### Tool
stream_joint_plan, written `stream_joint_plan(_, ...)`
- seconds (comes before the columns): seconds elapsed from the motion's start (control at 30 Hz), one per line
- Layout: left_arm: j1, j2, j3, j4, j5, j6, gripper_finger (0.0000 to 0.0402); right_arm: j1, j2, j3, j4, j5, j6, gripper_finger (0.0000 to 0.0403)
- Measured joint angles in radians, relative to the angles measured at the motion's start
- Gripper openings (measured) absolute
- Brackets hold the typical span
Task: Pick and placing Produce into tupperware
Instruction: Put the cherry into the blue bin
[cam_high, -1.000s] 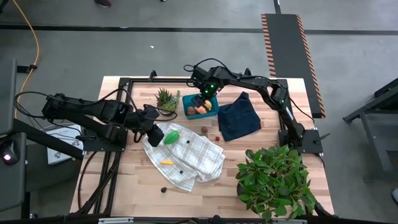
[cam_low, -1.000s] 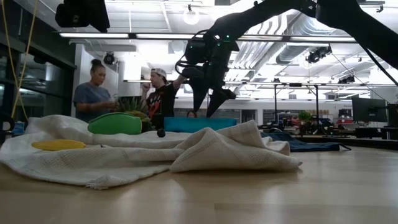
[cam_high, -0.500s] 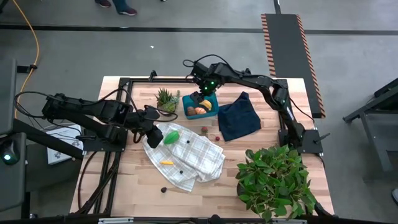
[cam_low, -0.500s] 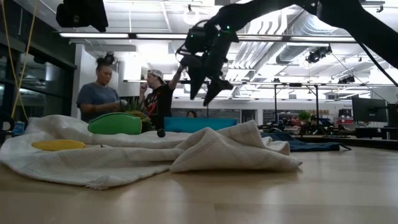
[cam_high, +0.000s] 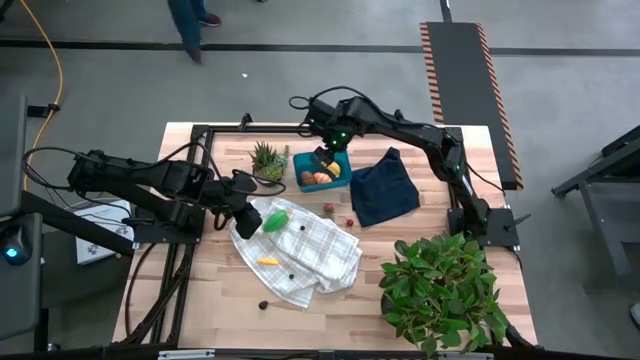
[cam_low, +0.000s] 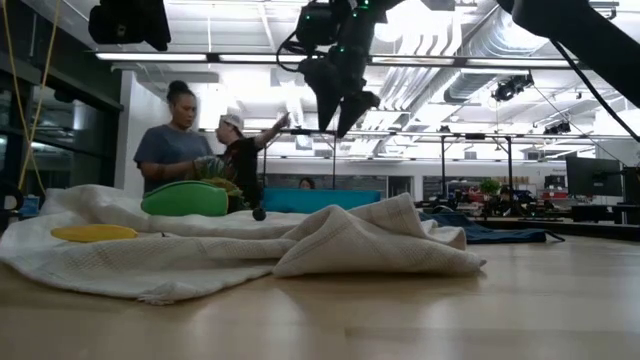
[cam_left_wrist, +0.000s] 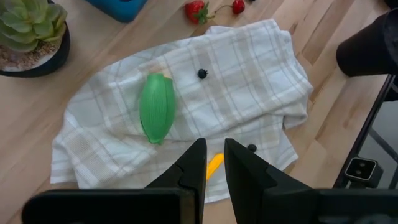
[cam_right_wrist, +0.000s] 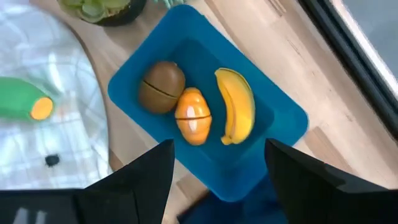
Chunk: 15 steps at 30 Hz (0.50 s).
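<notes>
Place: an open industrial lab or workshop hall.
Ceiling: exposed ducts (cam_low: 470, 60) and strip lights (cam_low: 190, 56).
Floor: grey concrete, with a hazard-striped ramp (cam_high: 470, 90).
Furniture: wooden worktop (cam_high: 215, 290) on a black frame.
People: two people (cam_low: 175, 150) standing in the background.
</notes>
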<state>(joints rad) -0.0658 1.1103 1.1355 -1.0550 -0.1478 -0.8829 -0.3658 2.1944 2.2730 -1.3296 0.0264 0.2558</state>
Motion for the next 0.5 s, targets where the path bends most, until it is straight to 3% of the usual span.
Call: stream_joint_plan(0.5,0.0,0.0,0.0,0.002,0.01,-0.012,0.0046,0.033,-0.07,0.002,-0.061,0.086,-0.017,0.024)
